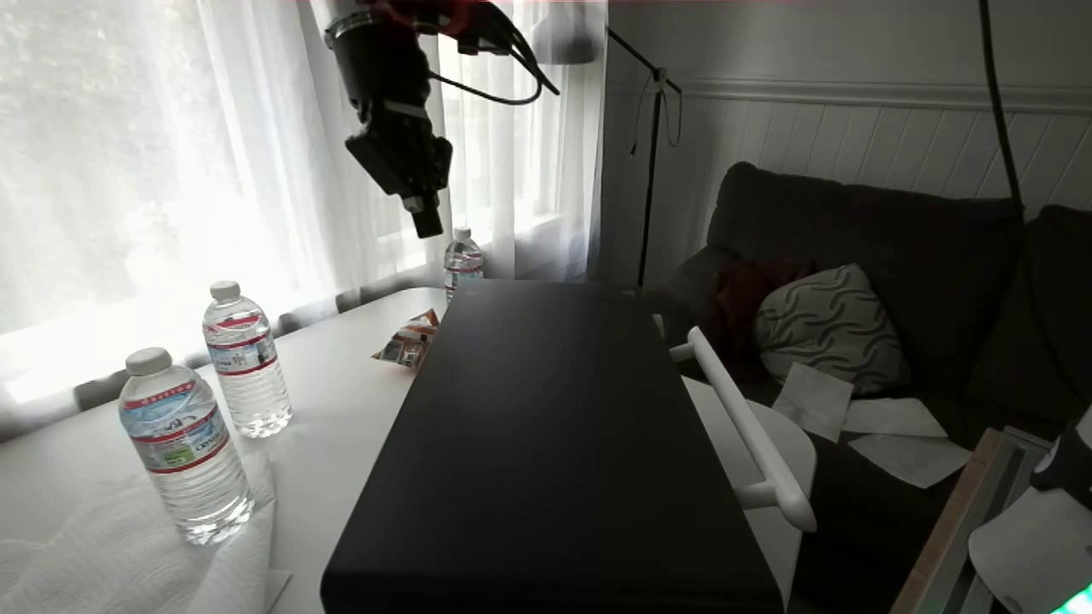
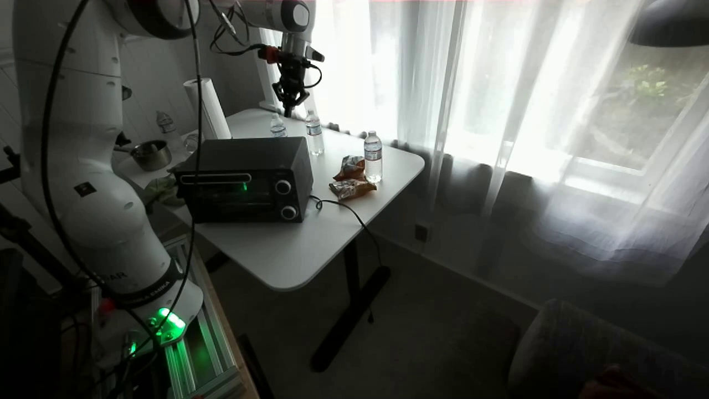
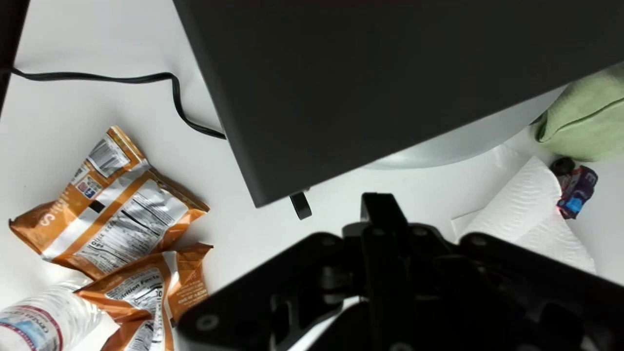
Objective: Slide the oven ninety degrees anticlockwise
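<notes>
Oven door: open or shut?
Shut. In an exterior view, the door stands upright in the front of the oven, its handle up along the door's top edge.

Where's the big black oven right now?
In an exterior view, the oven sits on the white table, just right of the silver pot and left of the orange snack bags, as pictured.

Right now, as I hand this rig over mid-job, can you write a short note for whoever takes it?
Fingers: shut, nothing held, away from the oven.
Oven: on the table, its handle side toward the arm's base; cord and snack bags beside it.
Done: these pictures can't confirm any turning.
Left: unless it's already turned, probably bring the fingers to the oven and slide it anticlockwise; the cord might snag.
</notes>
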